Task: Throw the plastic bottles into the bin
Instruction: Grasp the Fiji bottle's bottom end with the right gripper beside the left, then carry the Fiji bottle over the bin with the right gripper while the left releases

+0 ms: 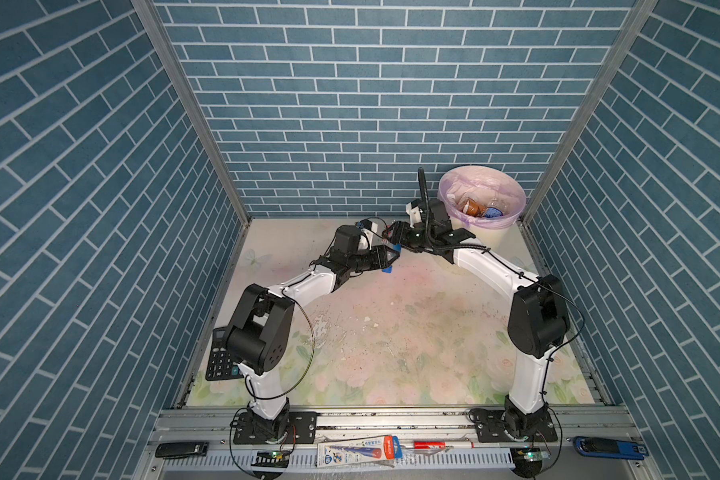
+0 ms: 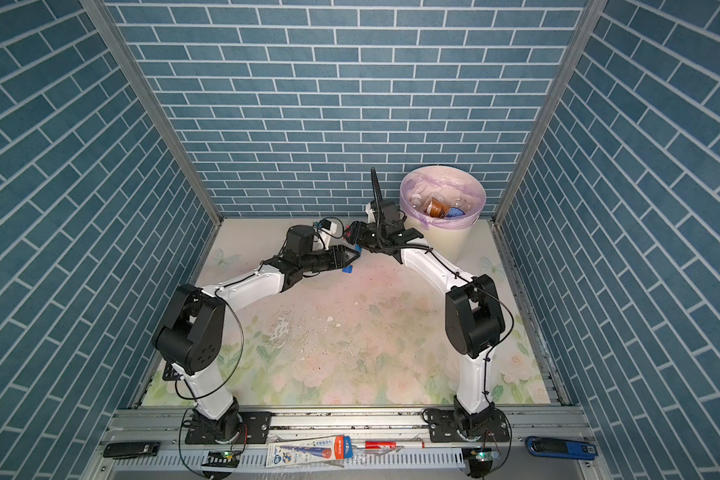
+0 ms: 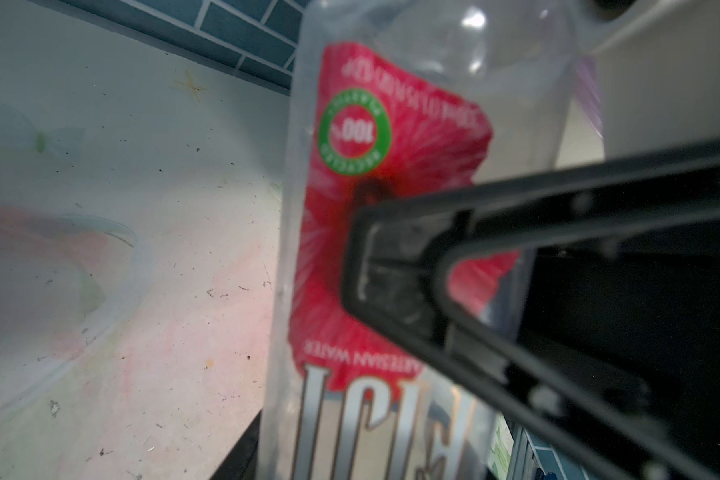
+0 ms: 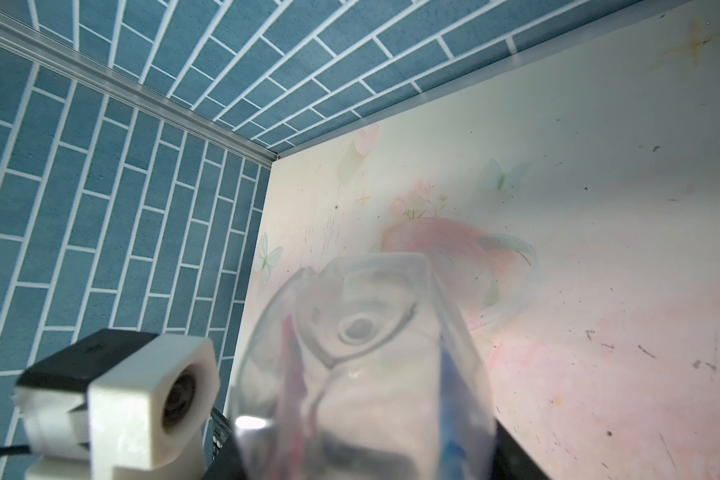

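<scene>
**One bottle, two pincers**

Above the back of the flowered worktop (image 1: pixel 391 332), the left pincer (image 1: pixel 393 257) is clamped on a clear, red-labelled bottle (image 3: pixel 375 124), its blue cap (image 1: pixel 387 270) hanging below. The right pincer (image 1: pixel 393 237) meets it from the bin's side, jaws either side of the same bottle; whether they grip, I cannot tell. The bin (image 1: pixel 491 240) stands in the rear right corner, other bottles (image 1: pixel 470 206) lying inside.

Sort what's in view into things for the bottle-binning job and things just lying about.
For the job:
red-labelled clear bottle, held up between the two arms
bin
bottles inside it

Lying about:
black calculator
pen pack
red marker
blue-and-black object
black oblong object
</scene>
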Available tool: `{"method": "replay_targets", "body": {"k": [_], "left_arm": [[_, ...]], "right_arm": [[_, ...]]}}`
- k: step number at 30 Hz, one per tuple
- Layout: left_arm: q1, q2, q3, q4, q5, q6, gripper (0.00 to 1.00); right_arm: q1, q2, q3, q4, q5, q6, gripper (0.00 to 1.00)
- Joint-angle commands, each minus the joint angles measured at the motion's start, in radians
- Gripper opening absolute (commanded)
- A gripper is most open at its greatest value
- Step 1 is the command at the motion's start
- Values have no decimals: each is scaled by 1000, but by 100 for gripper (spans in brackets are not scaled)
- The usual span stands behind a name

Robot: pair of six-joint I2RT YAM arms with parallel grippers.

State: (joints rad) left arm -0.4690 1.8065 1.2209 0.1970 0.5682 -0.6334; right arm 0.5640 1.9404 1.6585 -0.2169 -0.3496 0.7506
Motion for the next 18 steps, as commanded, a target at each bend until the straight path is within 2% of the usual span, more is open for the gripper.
{"method": "replay_targets", "body": {"k": [1,6,8,10,14,18], "left_arm": [[-5,-25,29,19,8,9,52],[-6,-25,26,15,10,9,52],[-6,-30,22,13,10,10,57],[-6,-39,17,7,7,11,62],[-6,-53,5,-13,-7,17,80],[-6,-73,-13,-50,-26,32,99]], "right_arm": [[9,1,-10,0,-11,-4,59],[10,-4,9,-16,-6,-15,45],[10,-9,14,-24,3,-23,41],[7,-11,23,-33,6,-32,37],[2,-11,44,-56,6,-52,31],[-14,-17,78,-96,14,-79,29]]}}
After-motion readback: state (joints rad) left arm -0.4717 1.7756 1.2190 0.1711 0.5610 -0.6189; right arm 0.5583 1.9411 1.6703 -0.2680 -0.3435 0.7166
